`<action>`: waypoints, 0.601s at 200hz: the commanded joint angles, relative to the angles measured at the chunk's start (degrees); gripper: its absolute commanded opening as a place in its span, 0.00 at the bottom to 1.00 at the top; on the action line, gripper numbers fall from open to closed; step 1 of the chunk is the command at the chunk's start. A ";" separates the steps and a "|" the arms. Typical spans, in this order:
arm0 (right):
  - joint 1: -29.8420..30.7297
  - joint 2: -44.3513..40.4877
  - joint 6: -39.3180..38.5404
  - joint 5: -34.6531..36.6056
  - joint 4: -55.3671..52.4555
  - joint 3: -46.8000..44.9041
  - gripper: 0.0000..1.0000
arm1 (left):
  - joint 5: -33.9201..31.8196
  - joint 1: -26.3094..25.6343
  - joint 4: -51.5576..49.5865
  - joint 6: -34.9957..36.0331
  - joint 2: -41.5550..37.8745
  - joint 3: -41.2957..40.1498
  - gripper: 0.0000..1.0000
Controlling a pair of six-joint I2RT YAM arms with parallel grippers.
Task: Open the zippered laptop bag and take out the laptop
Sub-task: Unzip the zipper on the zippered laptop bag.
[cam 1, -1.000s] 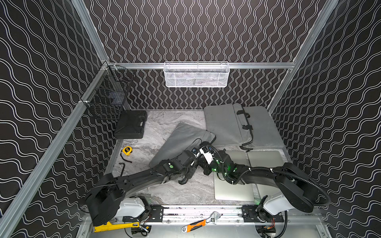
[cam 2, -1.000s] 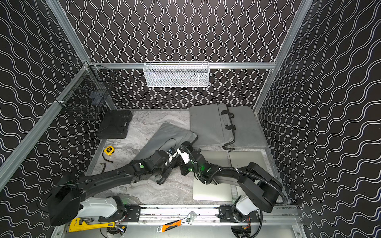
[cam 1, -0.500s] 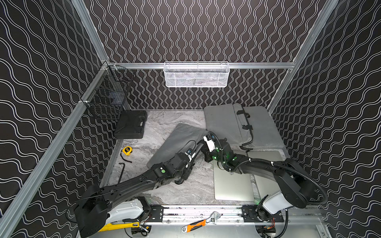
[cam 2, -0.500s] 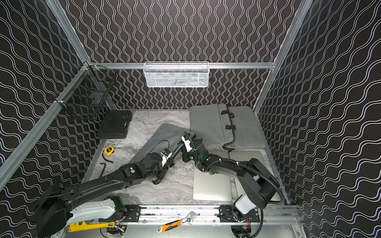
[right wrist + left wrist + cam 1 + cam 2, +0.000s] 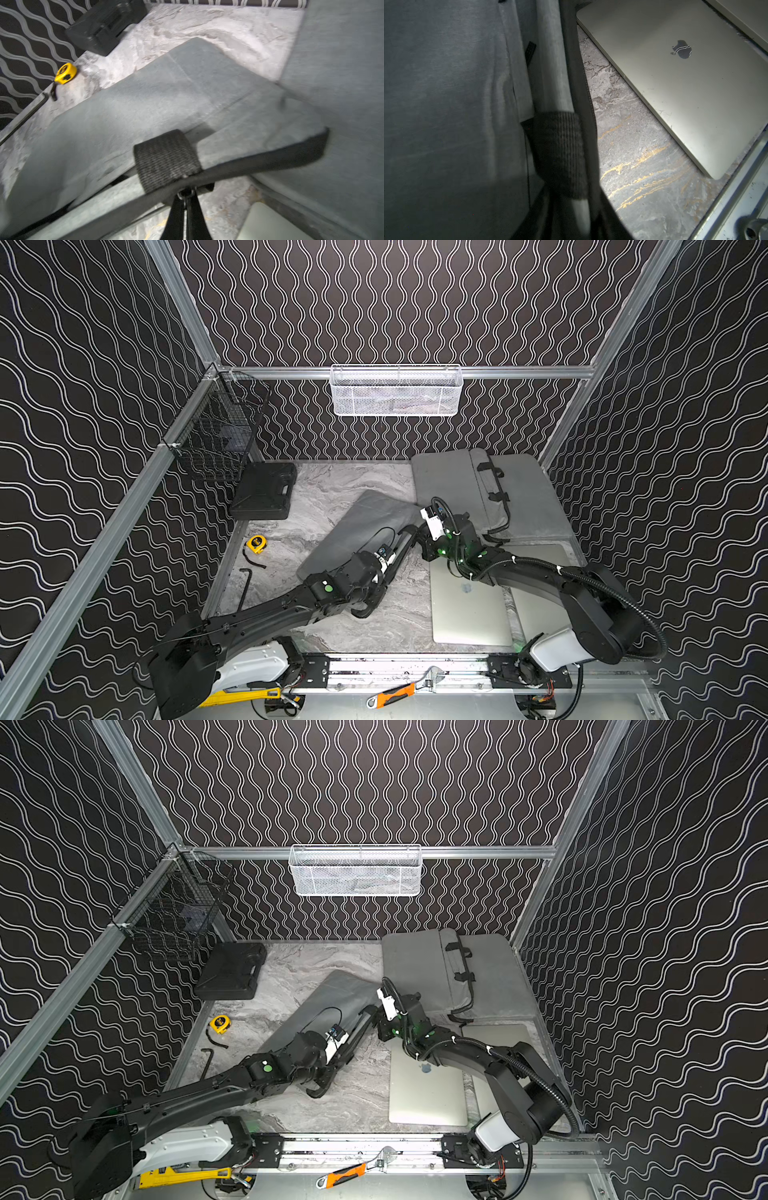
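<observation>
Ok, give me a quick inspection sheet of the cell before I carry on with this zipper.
Surface: marbled tabletop, no spill seen.
Job's things: grey laptop bag slanted mid-table, near edge lifted; its laptop not visible.
Clutter: second grey bag back right; silver laptop and another laptop front right; black case, tape measure, hex key at left.
Grippers: left gripper open astride the bag's edge; right gripper shut on zipper pull.
Cables: black cable loops over the bag; corrugated hose follows the right arm.
Surroundings: white mesh basket on back rail, wire basket on left rail, wrench by the front rail.
</observation>
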 commanded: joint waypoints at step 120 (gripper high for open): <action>5.93 -3.01 1.09 -4.78 7.08 -4.25 0.00 | -0.66 2.57 3.73 2.77 14.57 13.44 0.46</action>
